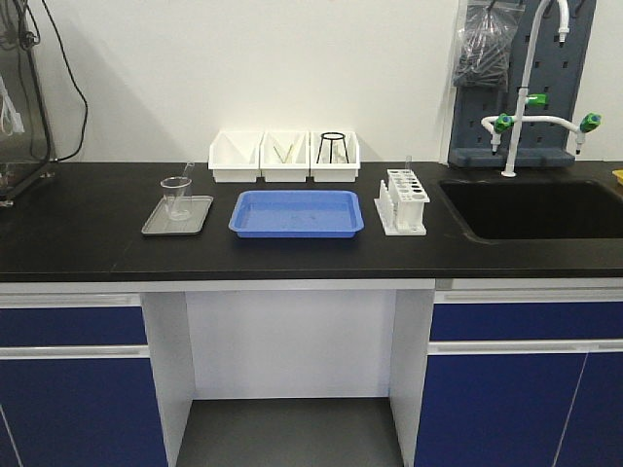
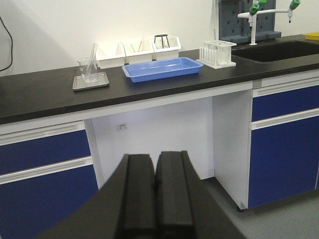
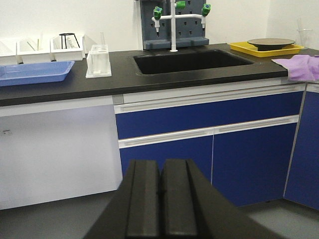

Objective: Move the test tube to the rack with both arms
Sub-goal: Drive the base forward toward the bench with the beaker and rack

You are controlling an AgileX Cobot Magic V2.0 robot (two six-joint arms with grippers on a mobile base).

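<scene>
Left end effector [image 2: 155,162] is clenched, fingers pressed together with nothing between them. It faces the tabletop [image 1: 78,243] from well back. Right end effector [image 3: 161,167] is the same: clenched, empty, well back from the cabinets.

Test tube [image 1: 187,176] leans inside beaker [image 1: 176,201] on grey tray [image 1: 156,226], on the left part of the black tabletop. Blue tray [image 1: 292,232] sits just right of the grey tray, at centre. Rack [image 1: 402,204] stands upright right of the blue tray, near sink [image 1: 535,209] and well apart from the test tube. A second thin clear tube [image 1: 408,163] sticks up at the rack's far side. Three white bins [image 1: 284,156] line the far wall.
</scene>
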